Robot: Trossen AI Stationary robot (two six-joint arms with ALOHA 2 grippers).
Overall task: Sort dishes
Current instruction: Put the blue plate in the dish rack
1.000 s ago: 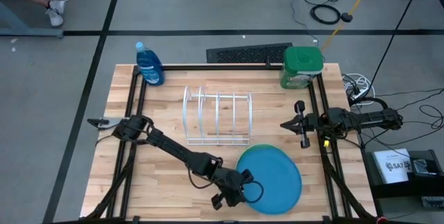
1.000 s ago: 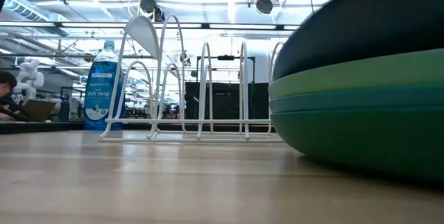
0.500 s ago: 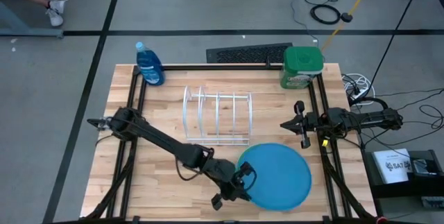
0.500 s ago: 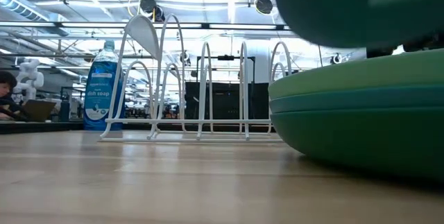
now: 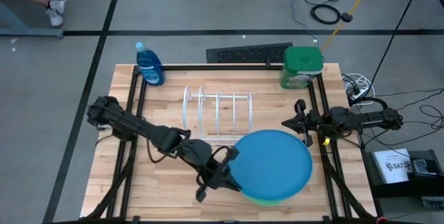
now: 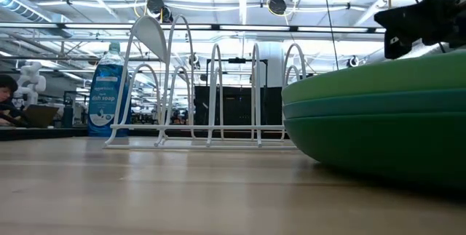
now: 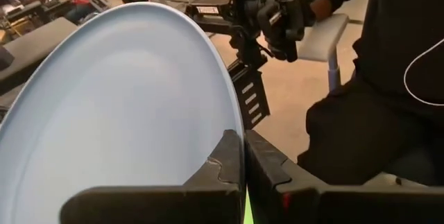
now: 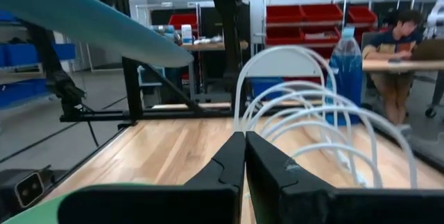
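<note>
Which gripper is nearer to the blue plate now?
Left. The left gripper is shut on the blue plate's rim, holding it above the stack. The right gripper waits apart, beside the plate's far edge.

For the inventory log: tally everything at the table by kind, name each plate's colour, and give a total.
Plates: 4 (blue plate in the left end effector, light green plate, teal plate, dark green plate)
Wire rack: 1
Soap bottle: 1
Green tub: 1
Total: 7
</note>
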